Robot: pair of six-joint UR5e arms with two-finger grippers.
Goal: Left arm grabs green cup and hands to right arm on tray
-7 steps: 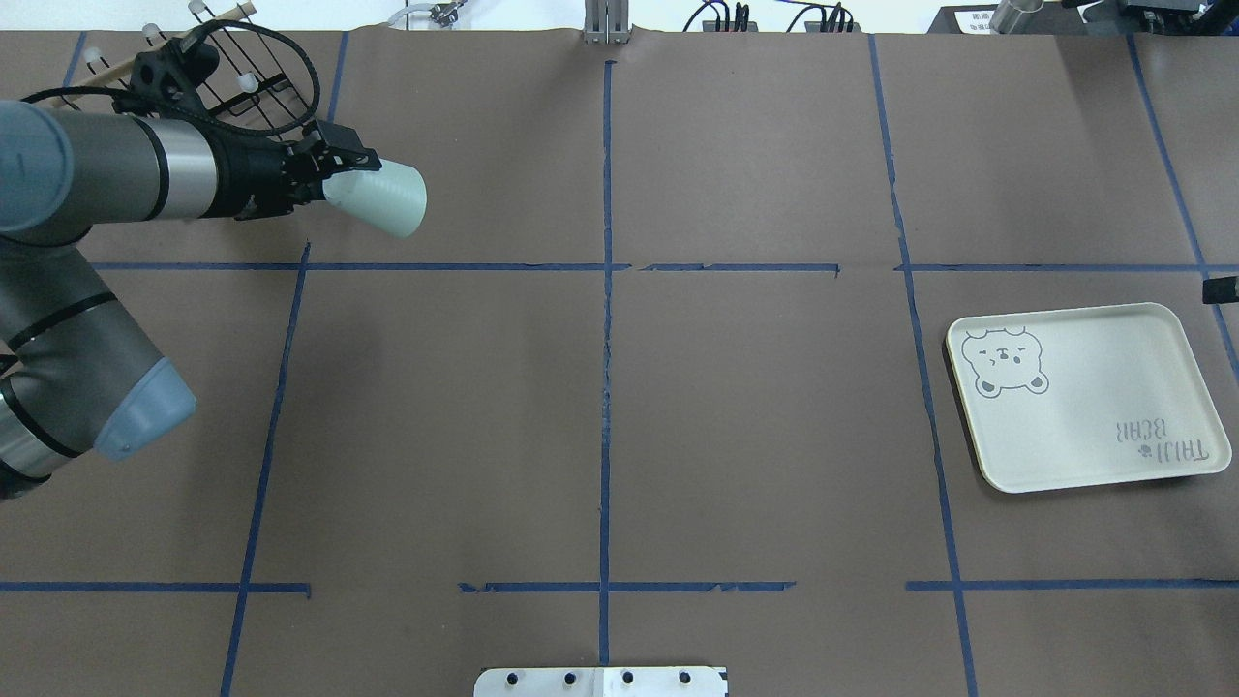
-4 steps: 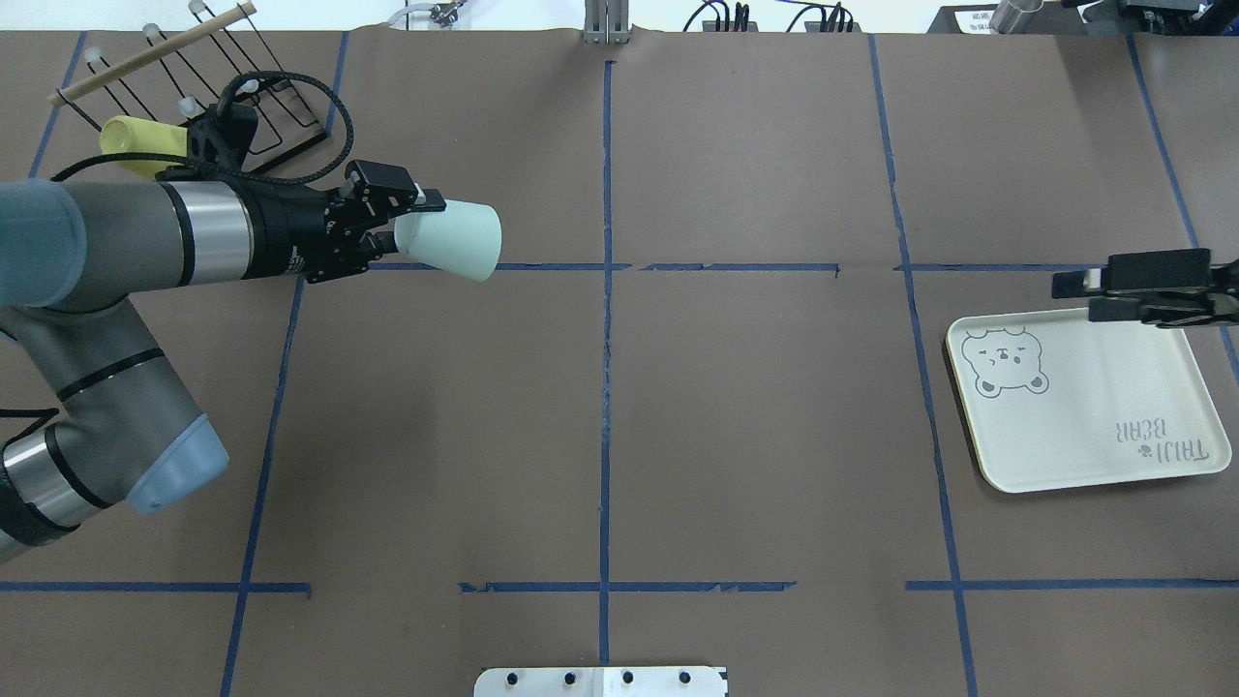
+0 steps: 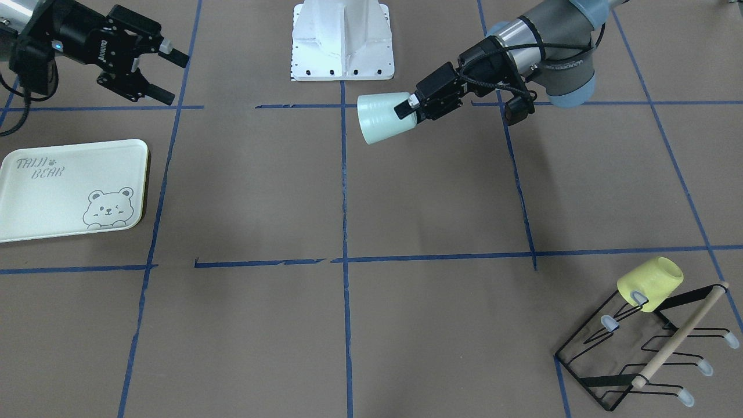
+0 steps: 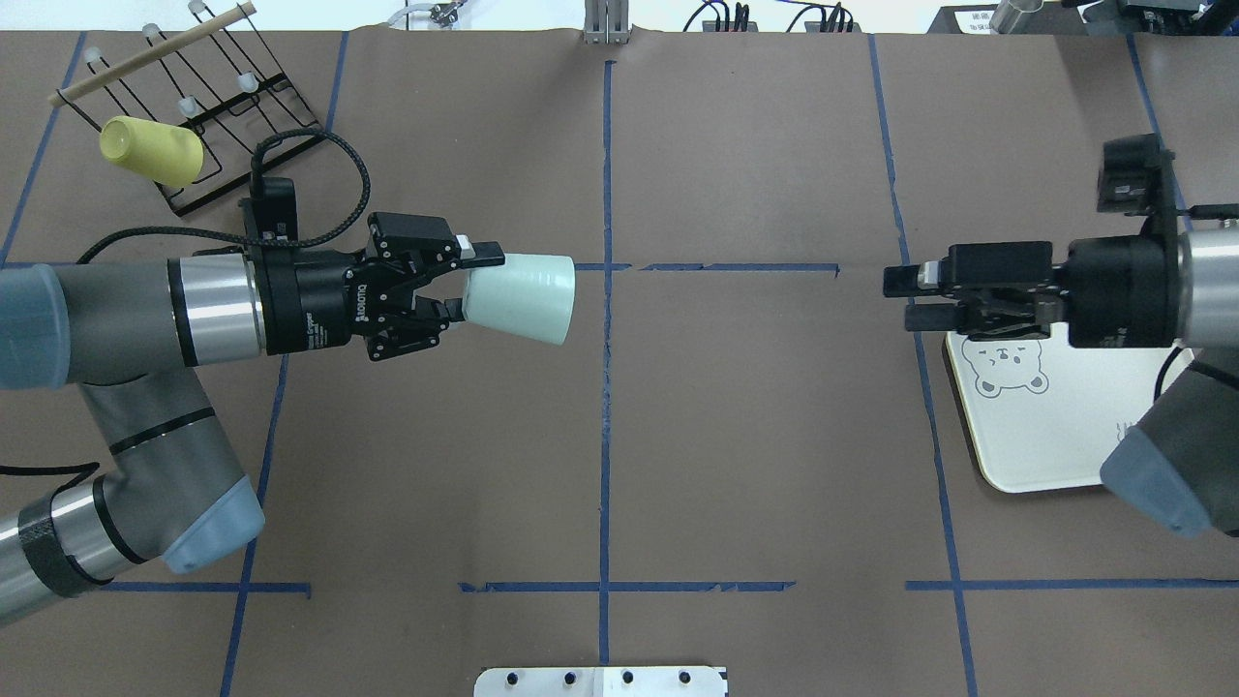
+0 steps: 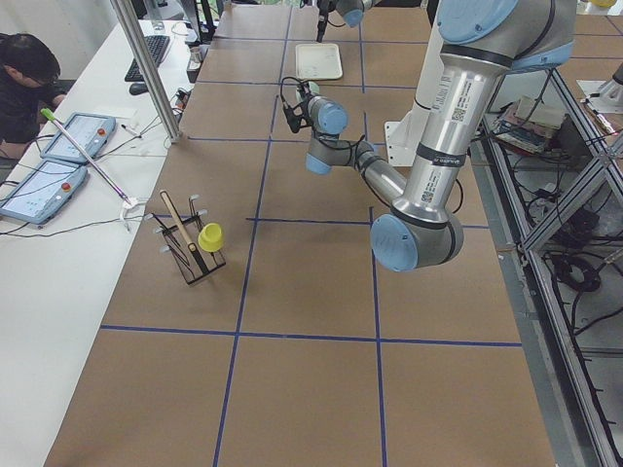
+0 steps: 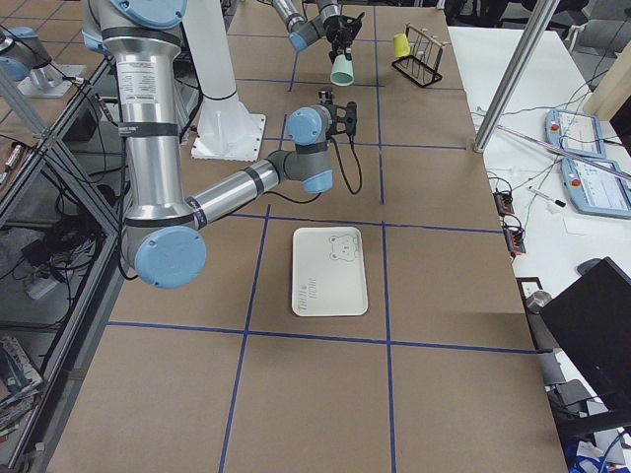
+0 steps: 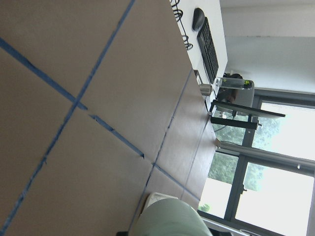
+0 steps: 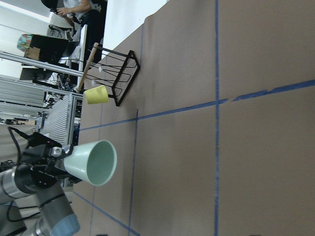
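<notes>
My left gripper point(image 4: 463, 287) is shut on the base of the pale green cup point(image 4: 523, 298). It holds the cup on its side above the table, left of the centre line, with the mouth towards the right arm. The cup also shows in the front view point(image 3: 380, 118) and the right wrist view point(image 8: 93, 163). My right gripper point(image 4: 898, 298) is open and empty. It points at the cup from well to the right, just past the tray's point(image 4: 1055, 436) left edge. The tray, with its bear drawing, lies flat at the right point(image 3: 52, 194).
A black wire rack point(image 4: 232, 106) stands at the far left corner, with a yellow cup point(image 4: 152, 151) hung on a prong and a wooden stick across it. The robot's white base plate point(image 3: 342, 52) is at the near edge. Blue tape lines cross the brown table.
My left arm has carried the green cup away from the rack, rightwards towards the centre. My right arm has come in from the right edge, leftwards over the tray, with its gripper open.
</notes>
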